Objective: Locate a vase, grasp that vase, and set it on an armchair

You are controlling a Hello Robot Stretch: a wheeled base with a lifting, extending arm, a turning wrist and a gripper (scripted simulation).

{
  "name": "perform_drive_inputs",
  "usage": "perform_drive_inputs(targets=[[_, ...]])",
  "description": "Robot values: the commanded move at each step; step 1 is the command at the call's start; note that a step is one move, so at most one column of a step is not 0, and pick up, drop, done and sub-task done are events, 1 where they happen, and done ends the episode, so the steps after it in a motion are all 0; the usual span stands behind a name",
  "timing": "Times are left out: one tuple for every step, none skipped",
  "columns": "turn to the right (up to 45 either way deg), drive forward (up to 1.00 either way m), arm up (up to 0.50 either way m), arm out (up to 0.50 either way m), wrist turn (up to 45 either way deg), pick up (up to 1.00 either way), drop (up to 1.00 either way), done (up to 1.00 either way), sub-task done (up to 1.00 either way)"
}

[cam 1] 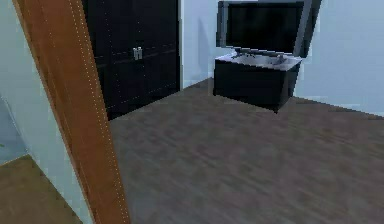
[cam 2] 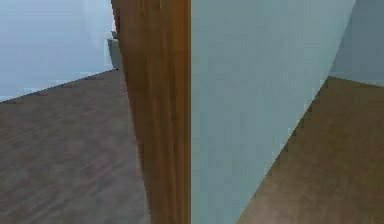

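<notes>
Vase: I cannot tell where it stands, nor how my fingers are set. To my arm's side, a wooden door frame [cam 2: 160, 110] edges a pale wall [cam 2: 260, 90] and cuts off a grey shape [cam 2: 115, 48] I can't identify. Ahead, a dark wardrobe [cam 1: 135, 55] with closed doors hides its contents. A television [cam 1: 262, 25] sits on a dark stand [cam 1: 255, 82].

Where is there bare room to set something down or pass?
The dark floor lies bare between the wooden door frame, the black wardrobe and the TV stand. The stand's top is taken by the television. In the arm side view the frame and a pale wall crowd close.
</notes>
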Motion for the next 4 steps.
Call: perform_drive_inputs(targets=[[27.0,0.0,0.0,0.0,0.0,0.0,0.0,0.0,0.0],[0.0,0.55,0.0,0.0,0.0,0.0,0.0,0.0,0.0],[12.0,0.0,0.0,0.0,0.0,0.0,0.0,0.0,0.0],[0.0,0.45,0.0,0.0,0.0,0.0,0.0,0.0,0.0]])
